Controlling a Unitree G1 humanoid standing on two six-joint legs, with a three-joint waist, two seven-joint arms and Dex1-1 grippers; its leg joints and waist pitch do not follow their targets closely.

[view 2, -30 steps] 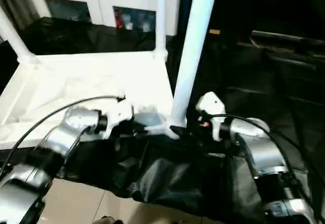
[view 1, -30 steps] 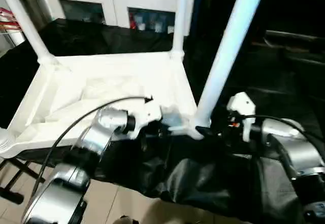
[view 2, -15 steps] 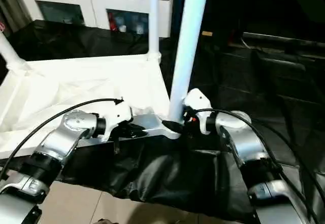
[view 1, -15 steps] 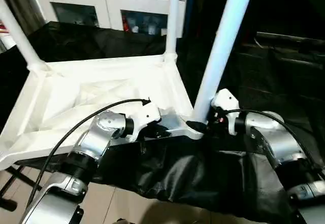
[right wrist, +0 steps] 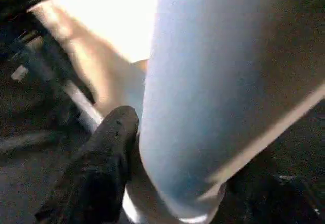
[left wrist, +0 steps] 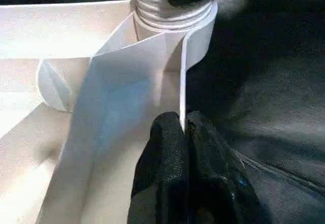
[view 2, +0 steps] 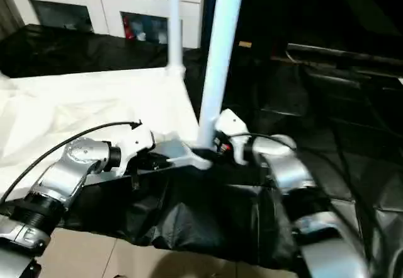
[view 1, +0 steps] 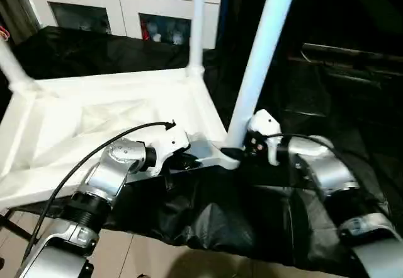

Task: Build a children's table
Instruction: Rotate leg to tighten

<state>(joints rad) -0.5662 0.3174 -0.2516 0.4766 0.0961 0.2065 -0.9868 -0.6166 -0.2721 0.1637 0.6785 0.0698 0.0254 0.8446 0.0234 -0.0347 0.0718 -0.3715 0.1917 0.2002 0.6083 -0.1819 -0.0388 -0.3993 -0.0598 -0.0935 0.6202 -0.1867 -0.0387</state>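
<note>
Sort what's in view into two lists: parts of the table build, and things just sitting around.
Part of the job:
- white plastic rectangular tabletop, lying underside up
- long tapered white tube leg at the near corner socket
- two more white legs standing in the far corners
- left gripper, jaws pinching the tabletop's edge
- right gripper at the near leg's base

Lying about:
- white glass-doored cabinet
- black cloth cover

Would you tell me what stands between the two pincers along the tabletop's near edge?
The tabletop's near right corner socket with a leg standing in it, seen in the left eye view between left pincer and right pincer.
</note>
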